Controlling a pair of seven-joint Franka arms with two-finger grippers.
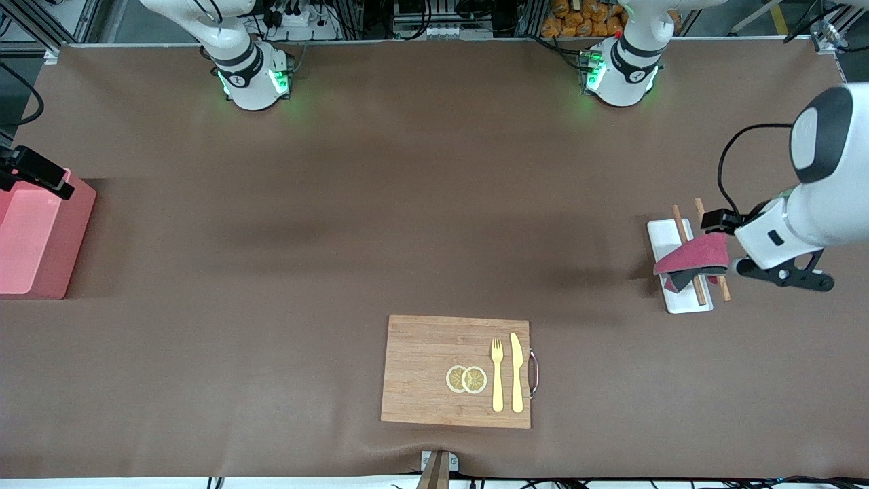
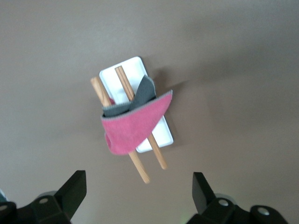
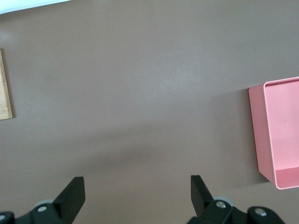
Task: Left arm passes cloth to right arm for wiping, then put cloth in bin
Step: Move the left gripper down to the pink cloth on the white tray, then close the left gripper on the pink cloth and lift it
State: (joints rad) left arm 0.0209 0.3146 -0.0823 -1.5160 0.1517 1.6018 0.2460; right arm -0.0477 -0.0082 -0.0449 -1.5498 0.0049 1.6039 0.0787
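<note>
Below my left end effector [image 2: 138, 196], spread wide, the cloth [image 2: 135, 126] is lying draped over chopsticks [image 2: 140, 163]; I'm aiming to pinch fabric only.

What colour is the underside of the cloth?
Dark grey under the cloth, clearest in the left wrist view.

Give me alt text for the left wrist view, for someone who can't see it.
A maroon-red cloth with a grey underside lies draped over two wooden chopsticks on a white tray, all on a brown table. The left gripper hangs above them with its black fingers spread wide, holding nothing.
</note>
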